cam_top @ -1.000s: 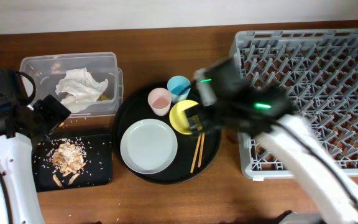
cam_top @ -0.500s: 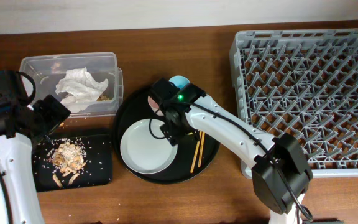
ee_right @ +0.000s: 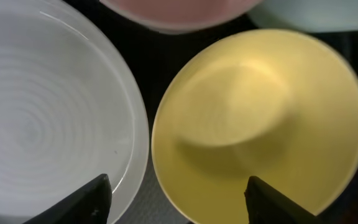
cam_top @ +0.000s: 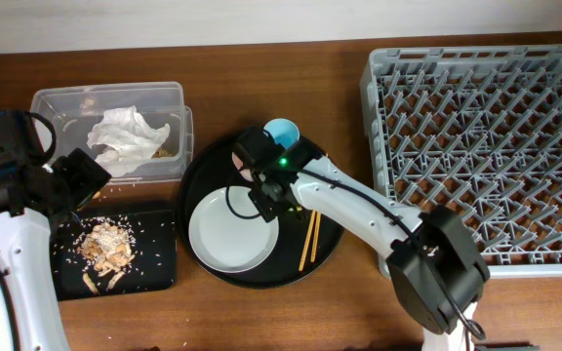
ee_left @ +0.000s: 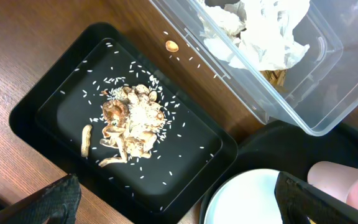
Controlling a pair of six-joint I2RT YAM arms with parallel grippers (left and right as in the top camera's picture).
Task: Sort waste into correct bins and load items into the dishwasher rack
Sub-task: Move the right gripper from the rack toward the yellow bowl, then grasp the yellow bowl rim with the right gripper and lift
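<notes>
- Within the last second the right hand (ee_right: 182, 199) came down over the round black tray (cam_top: 198, 175); in the last half second it only nudged a little
- Its fingers are spread apart with nothing between them, and they hang straight above the yellow bowl (ee_right: 260, 124), which sits on the round black tray toward its rack-side half
- The plate (cam_top: 227, 234), pink cup (ee_right: 173, 12), light-blue cup (cam_top: 283, 130) and chopsticks (cam_top: 310, 239) lie on the round black tray where they were, so nothing is loaded yet
- Away from the round black tray, on the counter (cam_top: 261, 68), the napkin (cam_top: 125, 136) lies in the clear box (cam_top: 57, 102) and the food scraps (cam_top: 105, 249) in the shallow black tray (cam_top: 159, 263), so sorting looks finished
- The left hand (ee_left: 191, 199) has not moved; it hovers wide open and empty beside the round black tray, over the shallow black tray
- My reading: the bowl is the first dish to go, with descent and closing on its rim to follow
</notes>
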